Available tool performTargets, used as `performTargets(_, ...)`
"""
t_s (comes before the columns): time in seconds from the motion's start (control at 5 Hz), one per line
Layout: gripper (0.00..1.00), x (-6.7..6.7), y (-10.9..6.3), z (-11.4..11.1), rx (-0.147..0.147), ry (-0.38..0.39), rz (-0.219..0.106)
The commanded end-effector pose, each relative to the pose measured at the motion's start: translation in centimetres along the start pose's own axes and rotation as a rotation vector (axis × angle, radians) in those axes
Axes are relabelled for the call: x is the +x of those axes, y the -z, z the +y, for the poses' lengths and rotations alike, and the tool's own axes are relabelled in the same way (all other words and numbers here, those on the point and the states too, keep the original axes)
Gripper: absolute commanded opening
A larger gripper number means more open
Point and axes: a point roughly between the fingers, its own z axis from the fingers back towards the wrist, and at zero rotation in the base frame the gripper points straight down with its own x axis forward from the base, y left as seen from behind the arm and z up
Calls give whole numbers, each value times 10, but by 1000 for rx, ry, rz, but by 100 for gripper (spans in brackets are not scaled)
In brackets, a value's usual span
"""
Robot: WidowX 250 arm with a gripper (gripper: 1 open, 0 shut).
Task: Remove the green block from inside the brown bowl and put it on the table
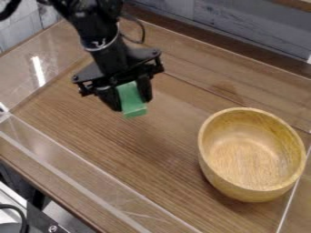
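Far left of the gripper, a low clear plastic wall (36,68) runs along the table's edge, catching glare. Another clear wall (73,187) lines the near edge, below-left of the gripper.

Black arm (91,23) enters from the upper left corner, angled steeply downward. The gripper (126,91) sits at its lower end, black, with a broad crossbar above the fingers. Jaws are clamped tight on the green block (134,100), which stands roughly upright between them, its lower end sticking out below the fingertips. The block's bottom does not touch the wood; it is held in the air above the surface.

The table (109,155) is glossy brown wood grain, bare beneath and in front of the gripper.

Well to the right of the gripper and lower in view, the brown bowl (289,136) rests on the tabletop near the right edge. Light wood, thick rim, shallow inside. Block and bowl are well apart.
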Motion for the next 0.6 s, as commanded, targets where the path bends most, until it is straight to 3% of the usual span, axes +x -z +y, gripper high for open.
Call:
performTargets(0.0, 0, 12, 3, 1, -12, 19, -32)
performTargets(0.4, 0, 20, 19, 9, 1, 10, -21)
